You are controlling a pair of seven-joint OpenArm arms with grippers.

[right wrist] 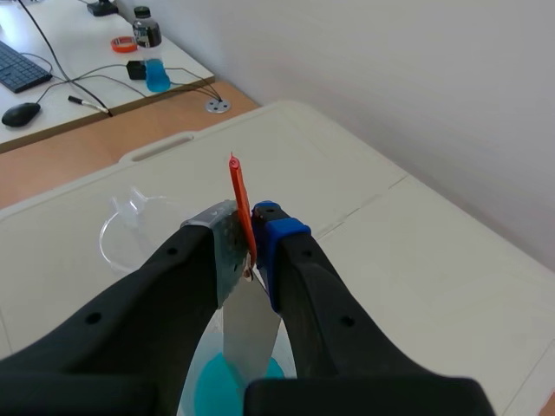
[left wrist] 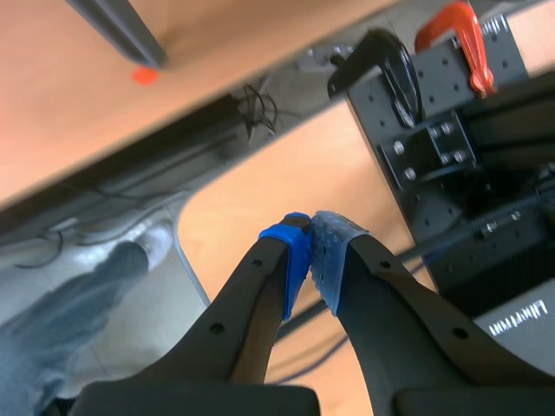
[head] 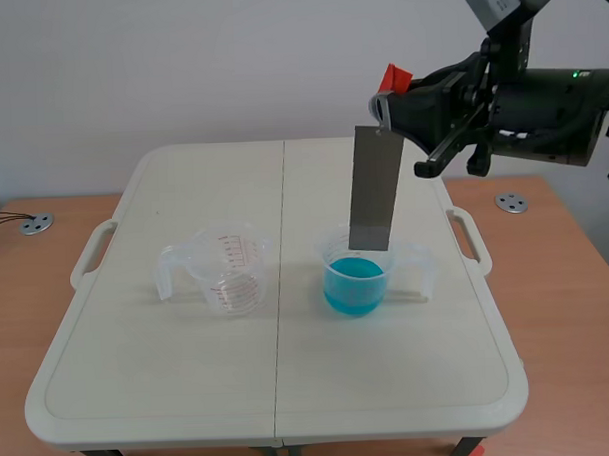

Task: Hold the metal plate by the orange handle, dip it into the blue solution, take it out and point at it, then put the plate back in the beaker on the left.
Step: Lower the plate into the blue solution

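Observation:
A grey metal plate [head: 374, 188] hangs upright from its orange handle [head: 394, 80], which my right gripper [head: 383, 107] is shut on. The plate's lower edge is at the rim of the beaker of blue solution [head: 354, 277], just above the liquid. In the right wrist view the orange handle [right wrist: 240, 206] sticks up between the pads, and the plate [right wrist: 251, 334] drops toward the blue solution [right wrist: 217, 388]. An empty clear beaker with red markings [head: 225, 268] stands to the left. My left gripper [left wrist: 310, 227] is shut on nothing and is off the table, out of the scene view.
Both beakers stand near the middle of a pale folding table [head: 140, 384]. The empty beaker [right wrist: 130, 232] shows beyond my right gripper. A desk with a bottle [right wrist: 151, 61], mouse and cables lies farther off. Under my left gripper are wooden surfaces and a black frame with a clamp [left wrist: 458, 42].

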